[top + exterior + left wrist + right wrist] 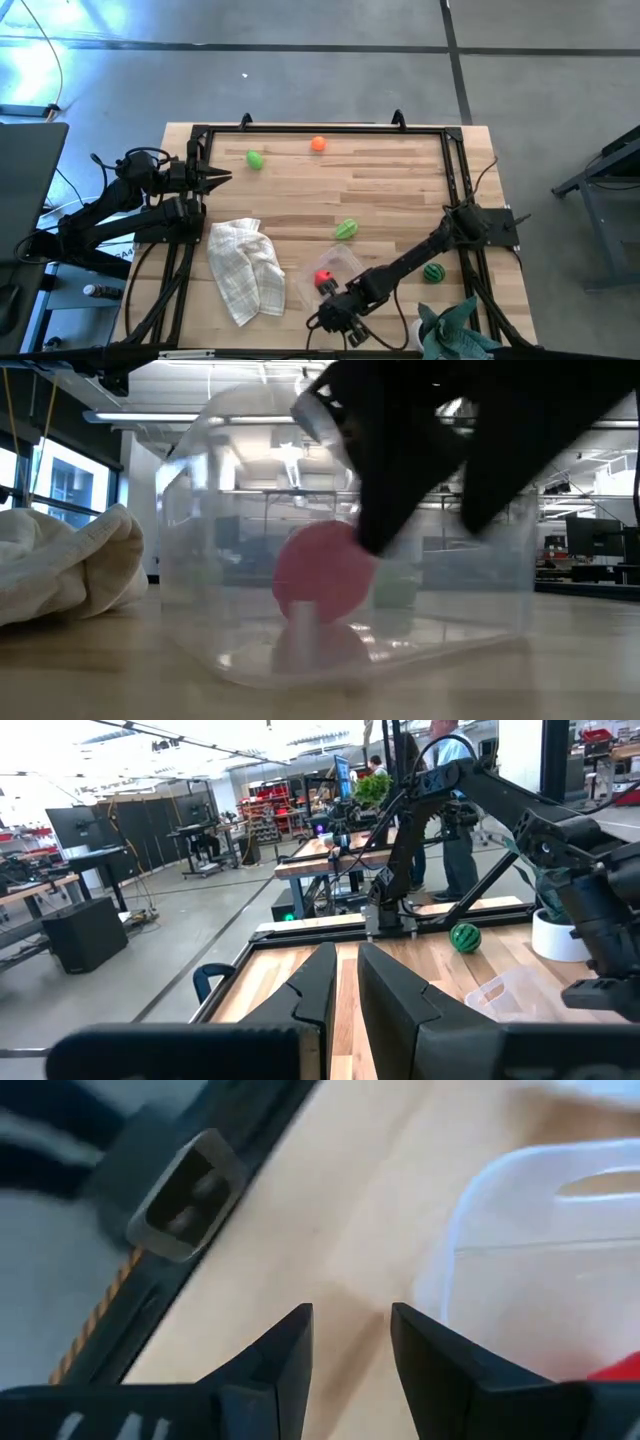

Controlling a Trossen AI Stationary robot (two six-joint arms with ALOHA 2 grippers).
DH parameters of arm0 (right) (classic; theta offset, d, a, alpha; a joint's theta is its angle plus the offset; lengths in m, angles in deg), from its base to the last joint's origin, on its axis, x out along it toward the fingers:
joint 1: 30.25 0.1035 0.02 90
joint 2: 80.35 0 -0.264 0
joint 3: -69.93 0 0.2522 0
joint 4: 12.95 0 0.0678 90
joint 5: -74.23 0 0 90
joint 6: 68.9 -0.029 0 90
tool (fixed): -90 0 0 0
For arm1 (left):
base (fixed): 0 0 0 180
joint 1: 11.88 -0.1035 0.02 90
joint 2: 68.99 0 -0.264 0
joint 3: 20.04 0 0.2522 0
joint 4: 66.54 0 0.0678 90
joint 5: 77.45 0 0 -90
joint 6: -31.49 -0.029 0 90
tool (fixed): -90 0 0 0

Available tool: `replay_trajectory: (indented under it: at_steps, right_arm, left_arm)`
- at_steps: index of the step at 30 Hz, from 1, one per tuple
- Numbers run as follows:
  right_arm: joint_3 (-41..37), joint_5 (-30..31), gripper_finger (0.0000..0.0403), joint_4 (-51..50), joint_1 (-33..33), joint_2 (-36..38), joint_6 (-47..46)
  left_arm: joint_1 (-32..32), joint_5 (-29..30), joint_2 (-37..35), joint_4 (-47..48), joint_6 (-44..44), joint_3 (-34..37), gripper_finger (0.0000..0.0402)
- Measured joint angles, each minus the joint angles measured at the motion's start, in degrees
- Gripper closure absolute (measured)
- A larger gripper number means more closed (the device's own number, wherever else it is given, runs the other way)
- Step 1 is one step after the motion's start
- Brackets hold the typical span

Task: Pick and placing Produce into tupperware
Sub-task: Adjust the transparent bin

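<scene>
The clear tupperware (pixel 340 262) stands near the table's front edge, with the red produce (pixel 324 278) lying on its floor (pixel 320 572). The orange produce (pixel 318 144) and the round green one (pixel 255 159) lie at the far edge. The light-green leafy one (pixel 346 229) lies mid-table. My right gripper (pixel 335 316) hangs open on the near side of the tupperware (pixel 540 1250), slanting down, with only bare wood between its fingers (pixel 350 1320). My left gripper (pixel 216 178) waits shut and level at the far left, above the table.
A crumpled white checked cloth (pixel 245 268) lies left of the tupperware. A dark green striped ball (pixel 432 272) sits to its right. A white cup (pixel 413 332) and a teal spiky plant (pixel 455 332) stand at the front right corner. A black frame (pixel 320 130) rims the table.
</scene>
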Motion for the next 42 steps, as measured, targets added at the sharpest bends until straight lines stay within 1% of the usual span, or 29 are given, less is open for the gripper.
replay_trajectory:
  at_steps: [8, 10, 13, 16, 19, 23, 28, 31, 36, 38, 42]
  right_arm:
    - [0.0, 8.72, 0.0275, 1.07, -3.02, 0.0, -8.15]
    - [0.0, 7.97, 0.0275, 0.97, -3.7, 0.03, -7.76]
    - [0.0, 3.58, 0.0275, 0.95, -4.15, 0.88, -5.13]
    - [0.76, 1.99, 0.0275, -0.77, -3.5, 2.38, -2.09]
    - [3.59, 3.01, 0.0275, -6.38, -3.32, 2.83, 1.99]
    - [4.87, 6.74, 0.0275, -14.61, -4.97, 2.97, 5.49]
    - [4.83, 8.23, 0.0275, -22.34, -9.47, 2.86, 4.2]
    - [4.83, 8.79, 0.0275, -23.14, -11.93, 2.82, 3.83]
    - [4.83, 7.99, 0.0275, -28.62, -13.77, 2.8, 4.02]
    - [4.83, 7.78, 0.0275, -30.53, -13.66, 2.8, 4.12]
    - [4.83, 4.97, 0.0275, -33.55, -12.33, 2.75, 3.08]
  left_arm:
    - [0.0, 0.0, 0.0, 0.0, 0.0, 0.02, 0.0364]
    - [-0.01, 0.01, 0.0, 0.0, 0.0, 0.02, 0.0364]
    - [0.0, 0.01, 0.0, 0.0, 0.0, 0.02, 0.0364]
    - [-0.01, 0.0, 0.0, 0.0, 0.0, 0.01, 0.0364]
    - [-0.02, 0.02, 0.0, 0.0, 0.0, 0.02, 0.0364]
    - [0.0, 0.0, -0.01, 0.0, 0.0, 0.02, 0.0364]
    - [0.0, 0.01, -0.01, 0.0, 0.02, 0.02, 0.0364]
    - [0.0, 0.01, -0.02, 0.0, 0.0, 0.01, 0.0364]
    - [0.0, 0.0, -0.02, 0.0, 0.0, 0.02, 0.0364]
    - [-0.02, 0.0, 0.0, 0.0, 0.01, 0.02, 0.0364]
    - [0.0, 0.0, 0.0, 0.0, 0.0, 0.02, 0.0364]
